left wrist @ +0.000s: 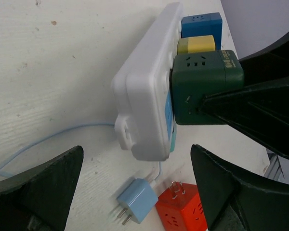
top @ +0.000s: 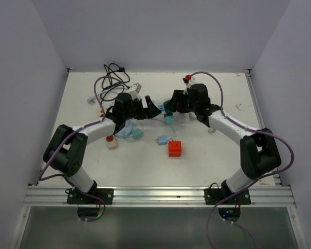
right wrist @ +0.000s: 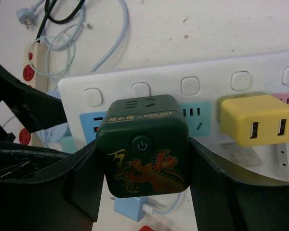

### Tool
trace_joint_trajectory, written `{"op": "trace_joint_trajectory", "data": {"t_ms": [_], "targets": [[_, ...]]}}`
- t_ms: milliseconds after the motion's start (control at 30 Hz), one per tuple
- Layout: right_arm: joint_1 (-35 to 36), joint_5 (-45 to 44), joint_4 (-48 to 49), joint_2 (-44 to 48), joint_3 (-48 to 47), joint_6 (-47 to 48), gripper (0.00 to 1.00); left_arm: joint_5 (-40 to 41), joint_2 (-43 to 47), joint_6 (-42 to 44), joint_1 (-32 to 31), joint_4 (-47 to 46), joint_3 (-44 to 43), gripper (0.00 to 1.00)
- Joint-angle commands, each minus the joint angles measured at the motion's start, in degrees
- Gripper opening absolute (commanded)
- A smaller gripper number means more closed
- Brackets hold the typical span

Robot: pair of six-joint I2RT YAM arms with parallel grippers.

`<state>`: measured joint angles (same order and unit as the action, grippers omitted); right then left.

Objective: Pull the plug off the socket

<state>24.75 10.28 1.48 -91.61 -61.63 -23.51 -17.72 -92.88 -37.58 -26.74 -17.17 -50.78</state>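
Nearest the arms an orange cube (top: 175, 148) and a small blue charger (top: 161, 139) lie loose on the table (top: 223, 161), and beyond them the right gripper (right wrist: 144, 168) clamps the dark green plug (right wrist: 142, 139), which sits in the white power strip (right wrist: 207, 79), while the left gripper (left wrist: 137, 159) stands wide open facing the strip's end.

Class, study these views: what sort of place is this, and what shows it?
Probably a robot lab test cell: a white table walled in by plain panels, the left arm and right arm bolted to a metal rail at its near edge, and a power strip holding a green cube plug.
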Motion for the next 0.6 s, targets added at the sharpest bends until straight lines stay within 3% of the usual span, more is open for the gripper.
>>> {"op": "trace_joint_trajectory", "data": {"t_ms": [0, 133, 233, 367, 533, 567], "targets": [[0.38, 4.48, 10.48, 5.39, 0.01, -4.0, 0.0, -1.71, -2.12, -1.44, -0.33, -6.73, -4.67, 0.96], [0.3, 5.53, 11.62, 5.92, 0.89, -4.88, 0.0, -1.36, -3.8, -1.35, -0.59, -7.44, -5.99, 0.93], [0.3, 6.15, 12.32, 6.18, 1.51, -5.49, 0.0, -1.79, -4.94, -1.44, -0.5, -8.14, -6.43, 0.77], [0.38, 5.54, 13.37, 7.06, 2.39, -6.11, 0.0, -3.2, -5.82, -2.05, -0.94, -9.73, -6.17, 0.47], [0.38, 2.74, 14.52, 7.76, 3.0, -6.55, 0.0, -3.64, -5.73, -2.93, -1.38, -9.64, -4.5, 0.38], [0.3, 1.77, 14.87, 8.29, 3.18, -6.73, 0.0, -3.38, -5.47, -2.93, -1.38, -9.64, -4.06, 0.33]]}}
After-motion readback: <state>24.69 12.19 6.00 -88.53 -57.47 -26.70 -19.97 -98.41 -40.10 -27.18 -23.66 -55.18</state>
